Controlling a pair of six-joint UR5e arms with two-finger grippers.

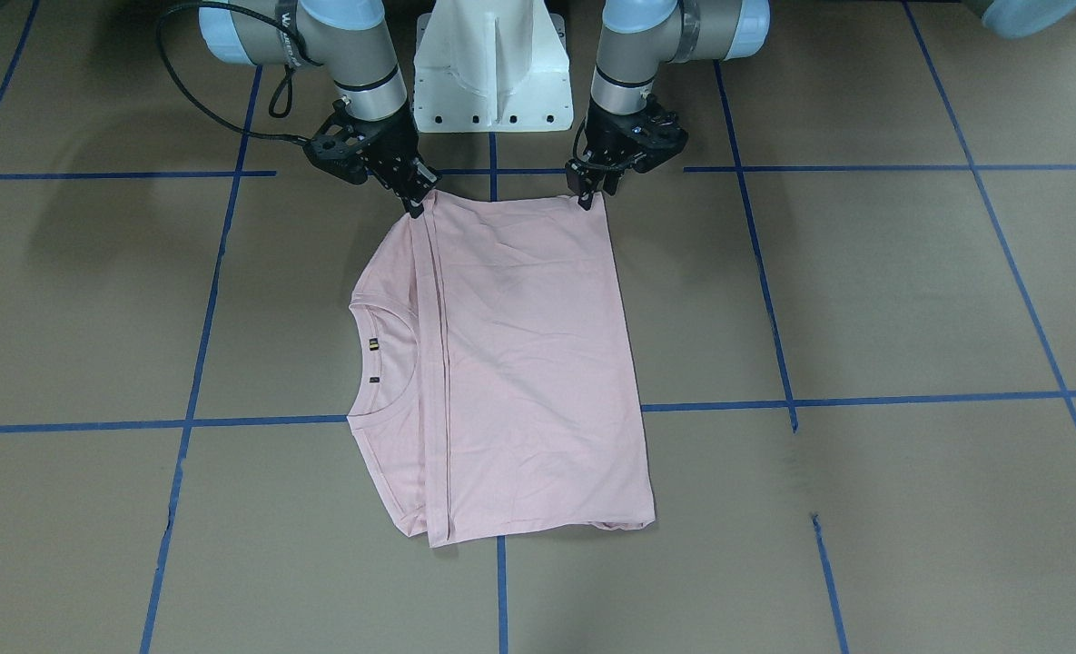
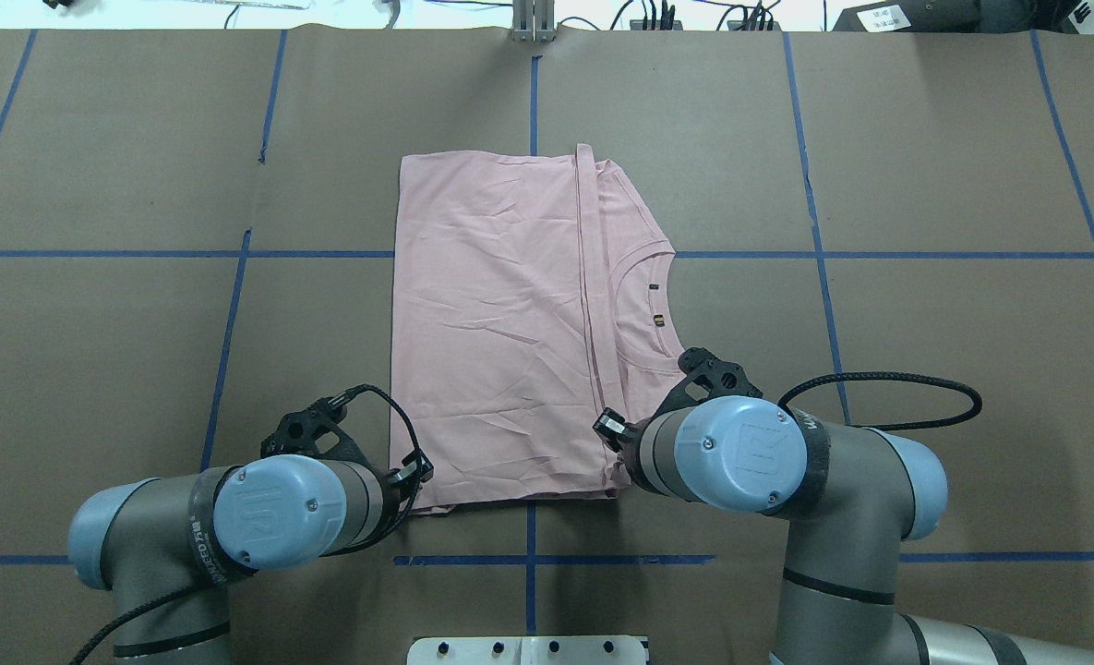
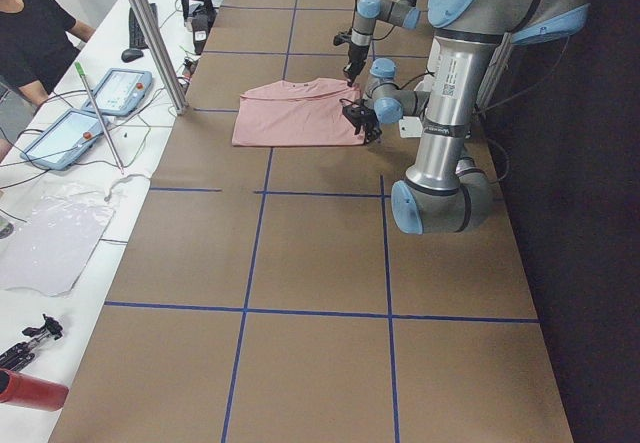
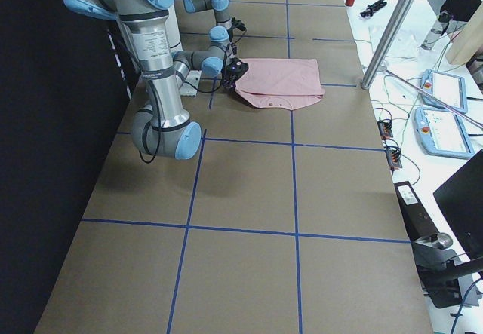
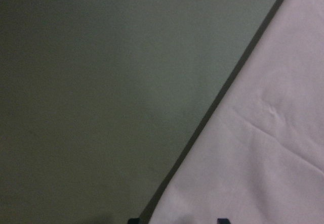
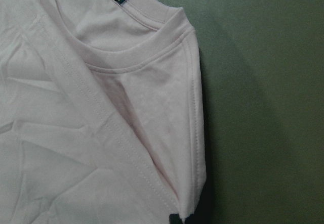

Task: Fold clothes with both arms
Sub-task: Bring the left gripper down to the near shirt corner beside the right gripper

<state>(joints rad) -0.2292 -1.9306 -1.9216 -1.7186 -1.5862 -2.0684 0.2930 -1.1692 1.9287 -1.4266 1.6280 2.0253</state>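
Pale pink T-shirt [image 1: 528, 363] lies flat on the table [image 1: 864, 291] near the robot's base, folded to a rectangle with a stitched edge running beside the exposed collar [image 1: 383, 363]; right gripper [image 1: 415, 204] is clenched on its near collar-side corner, and left gripper [image 1: 586, 197] is at the other near corner, grip not determinable.

the folded pale pink t-shirt [image 1: 528, 363] lies flat, left fingers [image 1: 585, 196] and right fingers [image 1: 414, 203] at two corners.

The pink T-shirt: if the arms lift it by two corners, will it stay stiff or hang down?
Probably floppy: the T-shirt lies flat with soft wrinkles, so between the left gripper and right gripper it would likely sag. It looks thin and light; pushed, the folded layer may bunch.
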